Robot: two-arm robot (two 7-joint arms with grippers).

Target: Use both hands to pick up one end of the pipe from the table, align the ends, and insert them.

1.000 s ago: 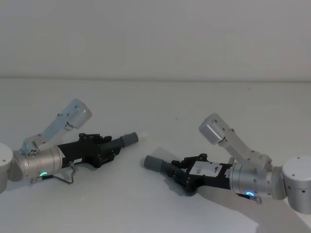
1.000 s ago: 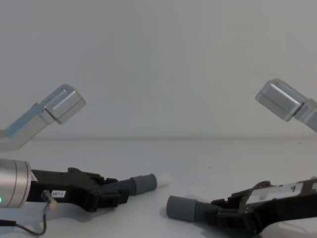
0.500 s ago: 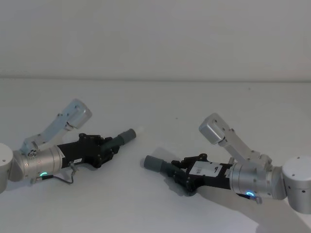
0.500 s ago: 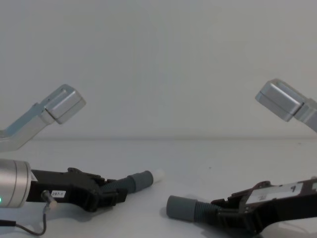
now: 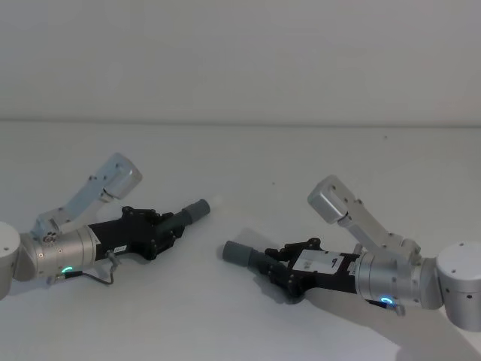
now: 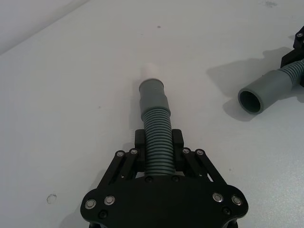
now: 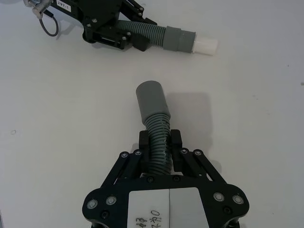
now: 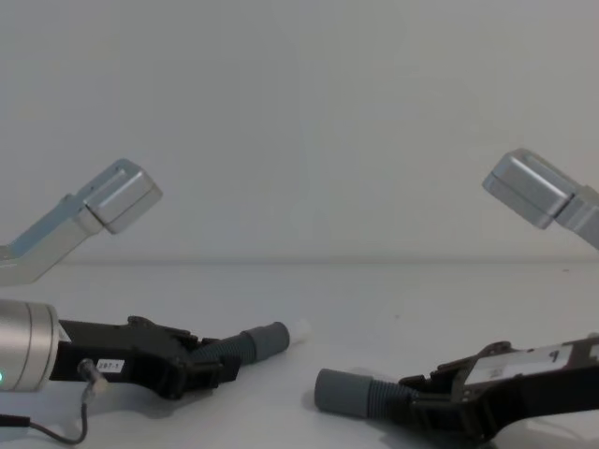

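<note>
since a second ago the left gripper (image 5: 167,226) has swung its hose piece (image 6: 156,142) a little, so the white tip (image 5: 218,202) sits slightly farther back and angles more upward; the right gripper (image 5: 279,268) looks unchanged. both sets of jaws are clenched on ribbed hose, just behind each grey cuff. the right cuff (image 5: 237,253) shows an open mouth (image 6: 250,100), lying low over the tabletop (image 5: 248,158). the ends stay apart and off-axis, so alignment has yet to start, with insertion not yet begun.
</note>
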